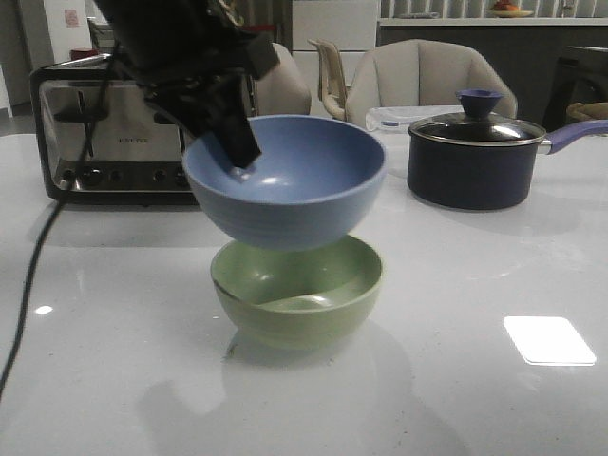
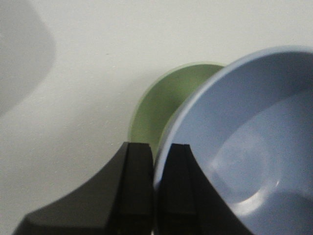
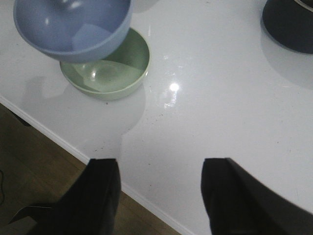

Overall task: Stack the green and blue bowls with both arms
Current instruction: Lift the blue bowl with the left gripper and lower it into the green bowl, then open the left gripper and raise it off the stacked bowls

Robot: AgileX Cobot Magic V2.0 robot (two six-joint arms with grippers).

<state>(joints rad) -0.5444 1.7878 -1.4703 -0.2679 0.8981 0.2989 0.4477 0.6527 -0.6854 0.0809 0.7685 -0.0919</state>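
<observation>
the left pincer (image 2: 155,196) is clamped on the rim of the blue bowl (image 1: 285,180), holding it tilted just above the green bowl (image 1: 297,290), which sits on the desk (image 1: 456,380). the right pincer (image 3: 159,196) hangs apart and empty, well away from the green bowl. to nest it well, the blue bowl should be levelled, centred over the green bowl, lowered gently, then released.
</observation>
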